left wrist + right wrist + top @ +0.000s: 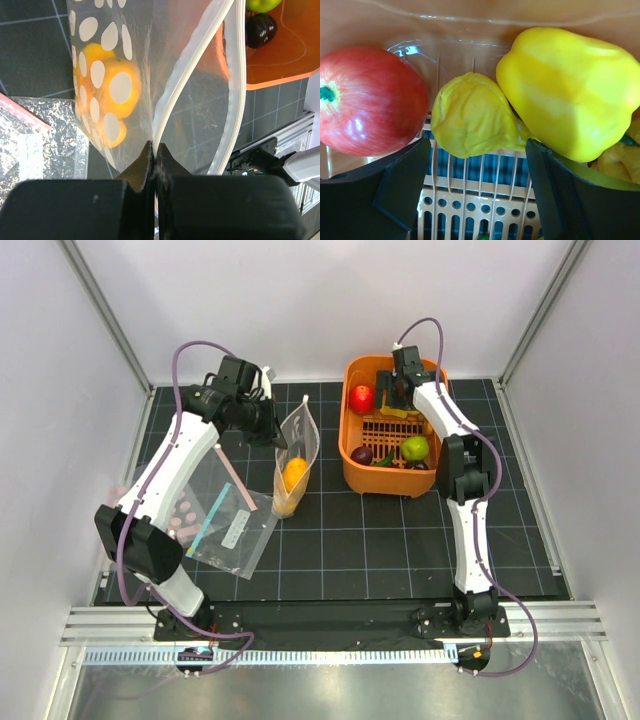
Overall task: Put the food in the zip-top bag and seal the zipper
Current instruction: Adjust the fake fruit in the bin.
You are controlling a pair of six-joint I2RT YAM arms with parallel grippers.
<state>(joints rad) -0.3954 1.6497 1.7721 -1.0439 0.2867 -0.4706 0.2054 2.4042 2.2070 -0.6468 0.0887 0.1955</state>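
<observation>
The zip-top bag [297,440] hangs upright left of the orange basket [350,465], with an orange mango [294,473] inside. My left gripper [272,430] is shut on its mouth edge; in the left wrist view the gripper [154,147] pinches the zipper [192,60], with the mango [107,95] behind the dotted wall. My right gripper [400,390] is open low in the basket. In the right wrist view the gripper [477,150] straddles a crumpled yellow piece [470,112], between the red apple [370,100] and yellow pepper [570,90]. A green apple [415,448] and a dark purple piece [362,454] lie at the basket's near end.
A clear bag with teal strip and white label [232,530] lies flat at the left, with a loose pink strip [238,480] and a pink-dotted bag [180,515] beside it. White walls enclose the black mat on three sides.
</observation>
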